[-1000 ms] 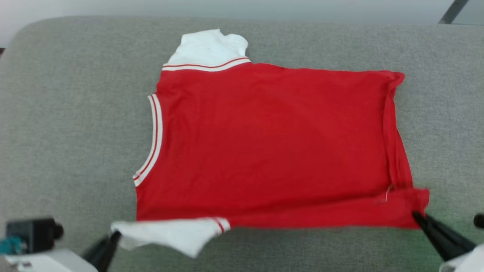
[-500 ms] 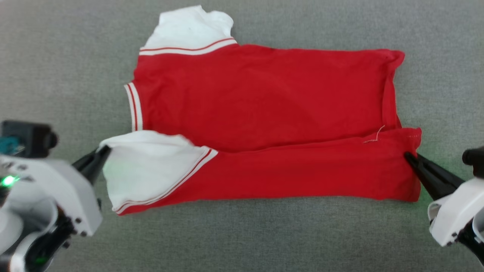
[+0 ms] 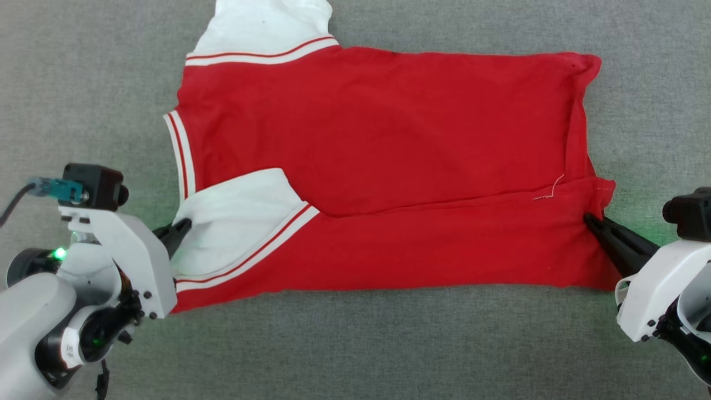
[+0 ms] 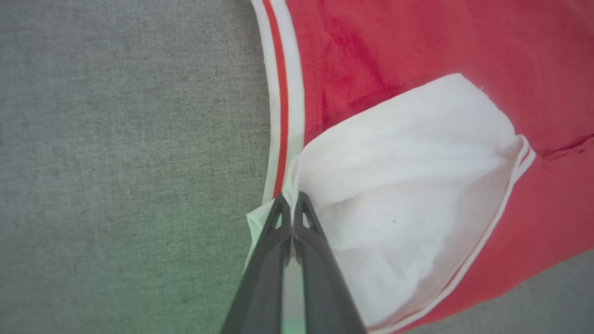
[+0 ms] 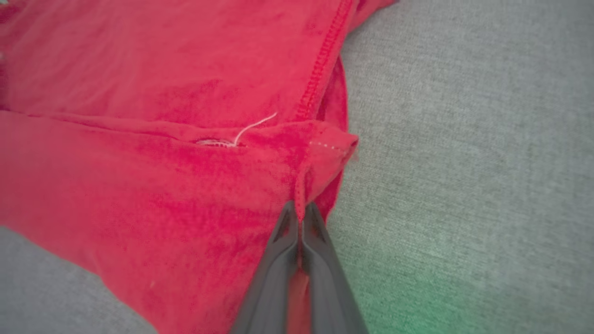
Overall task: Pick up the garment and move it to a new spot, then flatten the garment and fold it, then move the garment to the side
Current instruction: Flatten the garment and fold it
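You've got the red jersey T-shirt (image 3: 389,122) spread across the grey fabric surface (image 3: 83,83), with its near edge folded up over the body. Your left gripper (image 3: 182,226) is pinched tight on the white sleeve (image 3: 233,222) at the near left. Your right gripper (image 3: 590,220) is clamped on the hem corner (image 3: 602,191) at the near right.

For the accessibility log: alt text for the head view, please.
A red jersey lies flat on grey fabric, its near edge folded up over the body. The left hand is shut on the white sleeve, the right hand on the hem.
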Controlling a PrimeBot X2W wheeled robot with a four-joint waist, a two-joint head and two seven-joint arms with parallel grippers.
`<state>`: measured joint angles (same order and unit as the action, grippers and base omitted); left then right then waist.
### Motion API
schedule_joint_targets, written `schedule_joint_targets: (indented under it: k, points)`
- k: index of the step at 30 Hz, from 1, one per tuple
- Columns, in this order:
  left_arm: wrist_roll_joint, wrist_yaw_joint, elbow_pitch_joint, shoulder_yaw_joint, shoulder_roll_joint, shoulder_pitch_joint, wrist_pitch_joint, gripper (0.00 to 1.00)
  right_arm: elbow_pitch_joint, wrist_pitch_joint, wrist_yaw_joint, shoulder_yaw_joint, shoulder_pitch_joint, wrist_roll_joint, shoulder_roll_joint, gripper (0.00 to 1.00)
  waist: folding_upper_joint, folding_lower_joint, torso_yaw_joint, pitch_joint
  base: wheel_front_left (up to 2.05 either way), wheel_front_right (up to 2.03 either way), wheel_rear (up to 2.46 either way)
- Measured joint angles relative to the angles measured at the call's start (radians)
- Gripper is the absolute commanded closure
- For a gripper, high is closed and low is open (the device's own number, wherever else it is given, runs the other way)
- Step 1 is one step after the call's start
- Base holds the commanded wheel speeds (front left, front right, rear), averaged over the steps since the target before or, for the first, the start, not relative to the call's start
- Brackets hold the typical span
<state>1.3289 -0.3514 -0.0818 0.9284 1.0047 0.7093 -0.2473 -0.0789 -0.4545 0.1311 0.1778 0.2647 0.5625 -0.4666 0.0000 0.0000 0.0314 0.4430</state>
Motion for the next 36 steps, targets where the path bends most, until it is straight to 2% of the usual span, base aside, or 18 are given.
schedule_joint_targets:
  k: [1, 2, 3, 4, 14, 23, 36]
  points:
    - [0.001, 0.001, 0.004, -0.001, -0.003, 0.0, 0.002, 0.68, -0.001, -0.005, 0.0, 0.0, 0.002, 0.0, 0.0, 0.44, 0.0, 0.0001, 0.001, -0.002, 0.0, 0.0, 0.0]
    - [0.001, 0.001, 0.007, -0.002, -0.005, 0.0, 0.005, 0.38, -0.002, -0.008, 0.0, -0.001, 0.006, 0.0, 0.001, 0.0, 0.0, 0.0, 0.003, -0.005, 0.0, 0.0, 0.0]
    - [0.001, 0.001, 0.008, -0.005, -0.007, 0.0, 0.012, 0.14, -0.003, -0.015, 0.0, -0.002, 0.01, 0.0, 0.0, 0.0, 0.0, 0.0, 0.004, -0.01, 0.0, 0.0, 0.0]
    - [0.002, 0.0, 0.008, -0.008, -0.007, 0.0, 0.019, 0.0, -0.005, -0.019, 0.0, -0.002, 0.011, 0.0, -0.001, 0.0, 0.0, 0.0, 0.006, -0.015, 0.0, 0.0, 0.0]
    - [0.016, -0.01, -0.028, -0.019, 0.0, -0.047, 0.072, 0.0, -0.014, -0.014, 0.0, -0.012, -0.004, 0.002, 0.001, 0.0, 0.0, 0.0, 0.022, -0.101, 0.0, 0.0, 0.0]
    - [0.054, -0.045, -0.073, -0.008, 0.035, -0.143, 0.09, 0.0, -0.056, 0.024, 0.0, -0.057, -0.053, -0.011, 0.029, 0.0, 0.0, 0.0, 0.029, -0.195, 0.0, 0.0, 0.0]
    - [0.094, -0.043, -0.012, 0.022, 0.037, -0.242, 0.111, 0.0, -0.181, 0.014, 0.0, -0.172, -0.184, -0.043, 0.102, 0.0, 0.0, 0.0001, -0.052, -0.217, 0.0, 0.0, 0.0]
